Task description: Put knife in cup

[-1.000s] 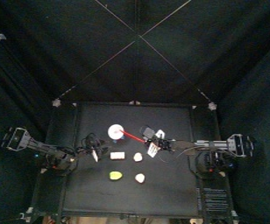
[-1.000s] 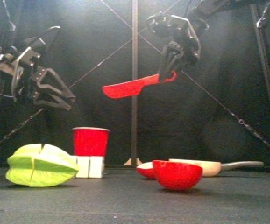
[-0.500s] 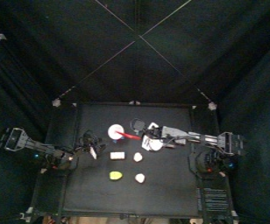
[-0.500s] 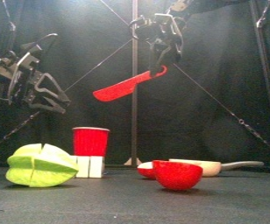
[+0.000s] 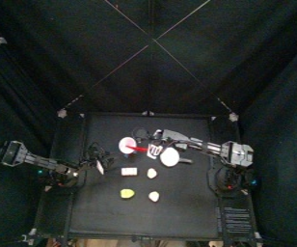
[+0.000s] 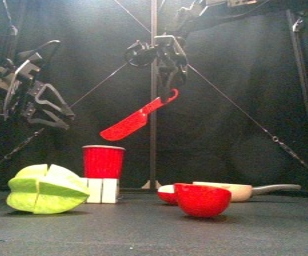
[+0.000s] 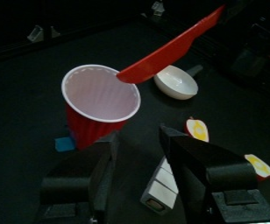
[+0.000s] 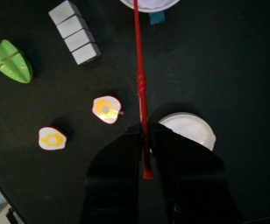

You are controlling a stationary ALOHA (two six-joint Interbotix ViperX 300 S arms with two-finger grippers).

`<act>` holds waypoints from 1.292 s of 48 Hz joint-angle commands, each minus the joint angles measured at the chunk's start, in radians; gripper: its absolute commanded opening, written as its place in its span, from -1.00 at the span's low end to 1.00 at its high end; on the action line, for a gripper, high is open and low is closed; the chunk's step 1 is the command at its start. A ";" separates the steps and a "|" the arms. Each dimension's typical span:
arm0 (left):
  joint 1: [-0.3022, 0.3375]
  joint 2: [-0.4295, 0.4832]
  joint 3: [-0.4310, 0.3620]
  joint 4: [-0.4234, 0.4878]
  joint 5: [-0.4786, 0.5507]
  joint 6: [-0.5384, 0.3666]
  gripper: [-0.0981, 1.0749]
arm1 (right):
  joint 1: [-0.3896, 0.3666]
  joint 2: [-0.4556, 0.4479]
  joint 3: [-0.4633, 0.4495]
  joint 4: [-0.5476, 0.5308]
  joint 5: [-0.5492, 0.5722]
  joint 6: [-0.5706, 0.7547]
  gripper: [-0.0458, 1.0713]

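From above, the right gripper has come in across the middle of the black counter since a second ago. It holds the red knife by the handle, and the blade tip now lies over the cup, which shows here as a white circle. The left gripper waits near, on the other side of the cup.

From the front, the right gripper hangs high and its jaws are pressed on the knife's handle. The knife slopes down from it much more steeply than before, and the tip is just above the red cup. I judge the knife is nearly lined up and only needs to go lower. The left gripper is off to the side, jaws wide and empty. In front lie a green lump and a red toy apple half.

From the left wrist, the wide empty left gripper looks down at the cup, and the knife blade crosses over its far rim, not yet inside.

From the right wrist, the knife runs straight away from the right gripper toward the cup at the frame edge, past a white dish and egg-like pieces.

Black curtains close the room on every side.
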 commanded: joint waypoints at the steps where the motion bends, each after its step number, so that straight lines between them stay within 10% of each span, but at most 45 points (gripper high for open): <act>1: 0.002 0.000 -0.012 0.005 -0.003 0.000 0.53 | -0.006 0.003 -0.055 0.003 0.011 -0.003 -0.03; 62: -0.003 0.000 -0.012 0.006 -0.002 0.000 0.53 | -0.002 0.282 -0.545 -0.130 0.339 -0.095 -0.01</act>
